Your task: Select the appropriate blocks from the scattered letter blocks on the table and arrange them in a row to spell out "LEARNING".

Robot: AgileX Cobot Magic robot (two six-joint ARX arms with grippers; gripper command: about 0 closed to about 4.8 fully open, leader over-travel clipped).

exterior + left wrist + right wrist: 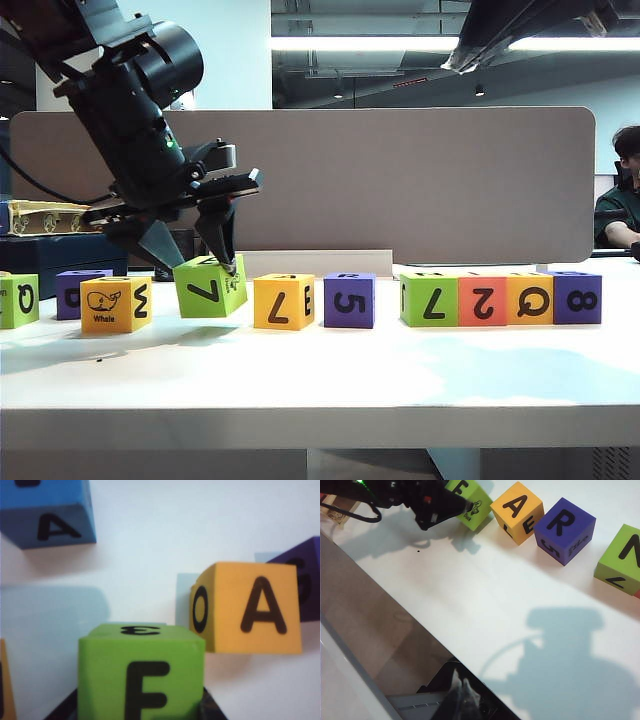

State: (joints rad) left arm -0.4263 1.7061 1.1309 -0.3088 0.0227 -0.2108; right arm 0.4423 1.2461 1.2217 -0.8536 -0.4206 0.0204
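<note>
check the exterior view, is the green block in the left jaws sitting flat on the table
No, the green block is tilted between the left gripper's jaws, one bottom corner raised off the table.

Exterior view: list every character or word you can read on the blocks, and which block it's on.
"Q": green block at far left.
"Whale": yellow-orange block; side shows a sideways "W".
"7": green block tilted in the left gripper.
"7": yellow-orange block.
"5": purple block.
"7", "2", "Q", "8": green, coral, yellow-orange, purple blocks in the right-hand row.
Purple block behind: unreadable.
</note>
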